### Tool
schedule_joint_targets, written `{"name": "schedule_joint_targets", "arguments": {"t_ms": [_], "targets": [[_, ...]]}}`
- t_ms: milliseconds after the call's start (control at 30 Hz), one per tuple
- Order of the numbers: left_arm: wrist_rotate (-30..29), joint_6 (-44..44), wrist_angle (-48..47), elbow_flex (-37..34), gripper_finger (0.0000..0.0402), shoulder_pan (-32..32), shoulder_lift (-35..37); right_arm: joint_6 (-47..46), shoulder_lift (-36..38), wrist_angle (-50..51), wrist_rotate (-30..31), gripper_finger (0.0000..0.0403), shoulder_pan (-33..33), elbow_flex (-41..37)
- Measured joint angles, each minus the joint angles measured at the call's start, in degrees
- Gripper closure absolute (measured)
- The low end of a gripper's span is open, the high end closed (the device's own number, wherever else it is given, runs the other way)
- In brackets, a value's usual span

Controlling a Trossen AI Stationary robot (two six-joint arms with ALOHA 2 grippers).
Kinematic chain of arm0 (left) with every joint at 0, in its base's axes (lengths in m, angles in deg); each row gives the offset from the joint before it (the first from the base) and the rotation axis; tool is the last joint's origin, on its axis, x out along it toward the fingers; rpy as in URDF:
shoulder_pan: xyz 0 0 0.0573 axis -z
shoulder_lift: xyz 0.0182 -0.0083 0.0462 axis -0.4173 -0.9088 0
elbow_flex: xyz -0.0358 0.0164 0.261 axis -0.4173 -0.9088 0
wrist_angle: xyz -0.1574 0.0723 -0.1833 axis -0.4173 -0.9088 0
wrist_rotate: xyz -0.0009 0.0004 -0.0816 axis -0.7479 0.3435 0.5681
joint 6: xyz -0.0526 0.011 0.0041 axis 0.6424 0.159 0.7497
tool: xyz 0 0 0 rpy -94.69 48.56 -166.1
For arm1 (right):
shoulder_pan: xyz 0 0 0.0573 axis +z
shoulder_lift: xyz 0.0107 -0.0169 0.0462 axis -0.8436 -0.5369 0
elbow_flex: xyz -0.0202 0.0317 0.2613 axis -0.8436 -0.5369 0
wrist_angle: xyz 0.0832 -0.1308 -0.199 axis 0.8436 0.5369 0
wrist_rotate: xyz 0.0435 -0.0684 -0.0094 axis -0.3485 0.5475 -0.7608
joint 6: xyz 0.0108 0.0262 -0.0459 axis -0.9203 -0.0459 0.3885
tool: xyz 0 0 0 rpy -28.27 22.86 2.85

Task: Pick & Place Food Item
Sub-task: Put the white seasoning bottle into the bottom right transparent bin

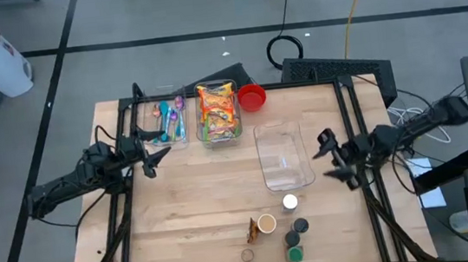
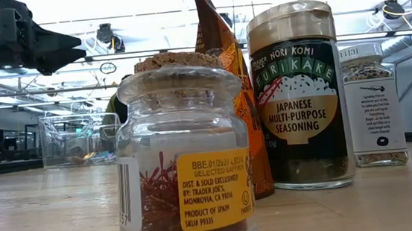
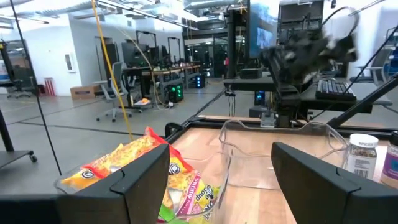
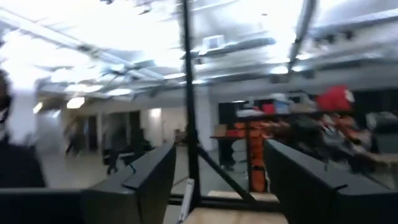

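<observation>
Colourful snack bags (image 1: pixel 218 111) lie in a clear bin (image 1: pixel 221 138) at the table's far middle; they also show in the left wrist view (image 3: pixel 149 171). An empty clear bin (image 1: pixel 283 155) stands to the right of it. My left gripper (image 1: pixel 155 157) is open and empty, held above the table left of the snack bin, pointing toward the table's right. My right gripper (image 1: pixel 333 159) is open and empty, held just right of the empty bin, pointing toward the table's left. Both wrist views show the fingers spread with nothing between them.
A clear bin of coloured utensils (image 1: pixel 168 120) and a red bowl (image 1: pixel 252 97) stand at the far edge. Several spice jars (image 1: pixel 292 228) and an orange packet (image 1: pixel 251 228) stand near the front edge; a saffron jar (image 2: pixel 183 158) and a furikake jar (image 2: pixel 298 96) fill the low view.
</observation>
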Motion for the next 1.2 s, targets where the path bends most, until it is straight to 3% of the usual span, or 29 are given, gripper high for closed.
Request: {"name": "schedule_joint_targets", "arguments": {"t_ms": [100,233,400,467,700,1200], "targets": [[0.0,0.0,0.0,0.0,0.0119,0.0,0.0,4.7,-10.5,3.2,0.0,0.0127,5.3,9.0],[0.0,0.0,0.0,0.0,0.0119,0.0,0.0,4.9,-21.2,26.9,1.0,0.0087,9.0,22.7],[0.0,0.0,0.0,0.0,0.0119,0.0,0.0,-5.0,-31.5,57.4,16.2,0.0081,11.7,35.4],[0.0,0.0,0.0,0.0,0.0119,0.0,0.0,-10.1,-34.8,64.5,18.1,0.0086,11.8,37.5],[0.0,0.0,0.0,0.0,0.0119,0.0,0.0,-19.1,-41.2,66.2,13.2,0.0100,11.8,38.5],[0.0,0.0,0.0,0.1,0.0119,0.0,0.0,-21.2,-42.9,75.2,12.2,0.0129,11.2,38.5]]}}
